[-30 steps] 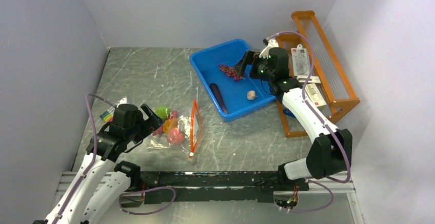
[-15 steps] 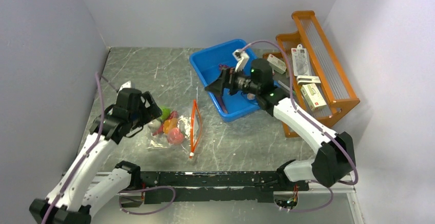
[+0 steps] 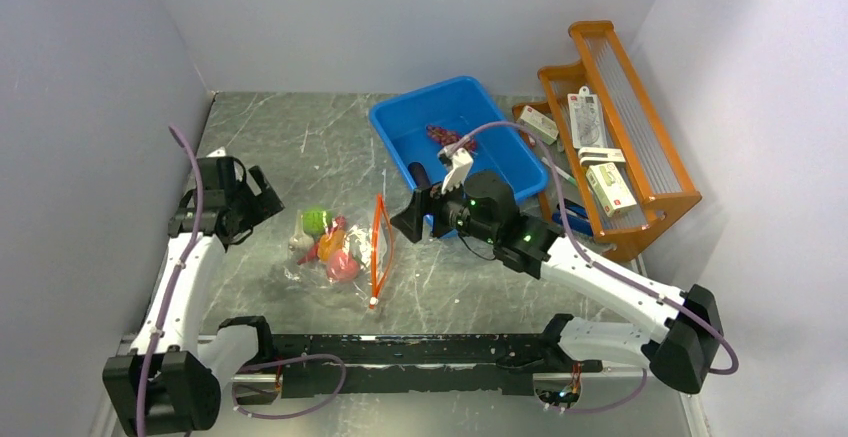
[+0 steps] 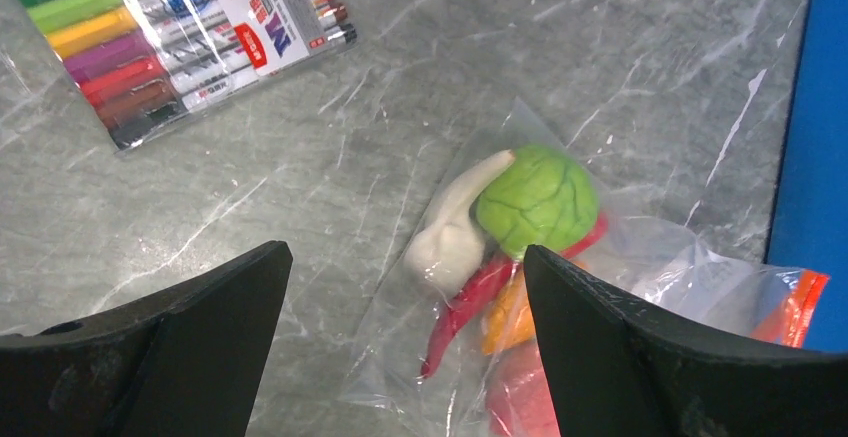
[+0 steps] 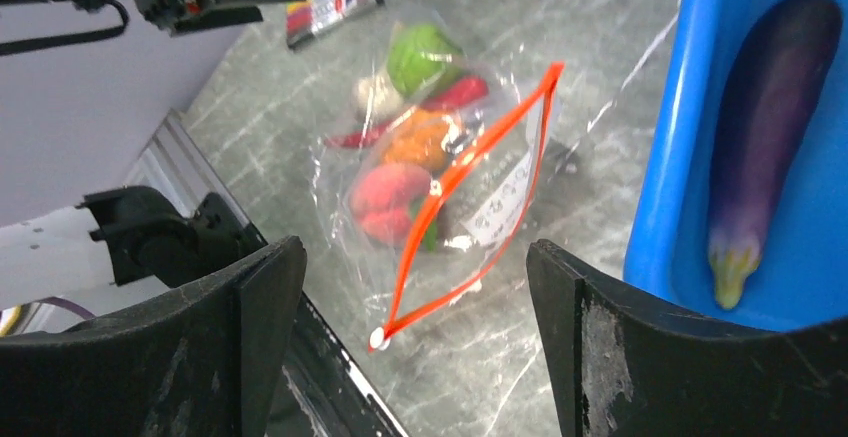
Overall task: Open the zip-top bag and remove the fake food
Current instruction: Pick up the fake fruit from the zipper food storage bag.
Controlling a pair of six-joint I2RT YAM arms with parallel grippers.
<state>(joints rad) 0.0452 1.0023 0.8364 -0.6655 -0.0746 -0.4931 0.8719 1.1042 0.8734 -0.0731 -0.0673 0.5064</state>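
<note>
Bag (image 5: 500, 202) near bench's front-left: thin, crinkly, slippery, probably light. Pinch stiffer zip strip (image 5: 480, 147), not lumpy food (image 5: 420, 57). Left gripper (image 4: 405, 257), right gripper (image 5: 415, 249): jaws spread, holding nothing.

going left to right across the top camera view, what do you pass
left gripper → zip-top bag → right gripper → orange rack
</note>
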